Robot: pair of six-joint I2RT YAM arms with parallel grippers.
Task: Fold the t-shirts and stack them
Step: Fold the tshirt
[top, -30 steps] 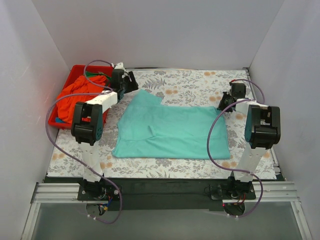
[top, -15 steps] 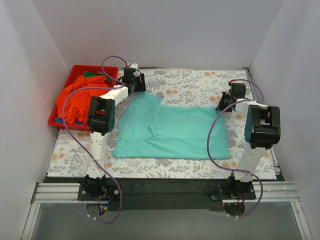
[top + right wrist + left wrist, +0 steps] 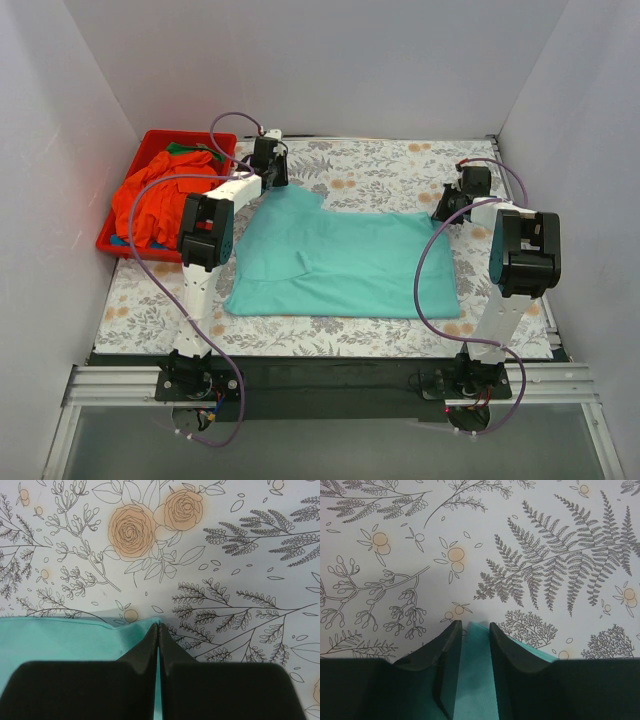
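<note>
On the table [image 3: 380, 170], one teal t-shirt [image 3: 340, 262]: left gripper [image 3: 473, 626] parted over it, right gripper [image 3: 158, 628] seemingly clenched on its corner.

- Teal t-shirt [image 3: 340, 262]: spread flat on the table [image 3: 400, 165], mostly smooth, small crease left of centre.
- Orange-red t-shirt [image 3: 150, 195]: crumpled heap in red bin [image 3: 108, 243], green cloth [image 3: 180, 149] peeking out behind.

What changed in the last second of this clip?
The left gripper came down and slightly right, to the far left corner of the teal t-shirt. Its jaws are open astride the corner. The right gripper stayed shut on the far right corner, and the shirt lay unmoved.
</note>
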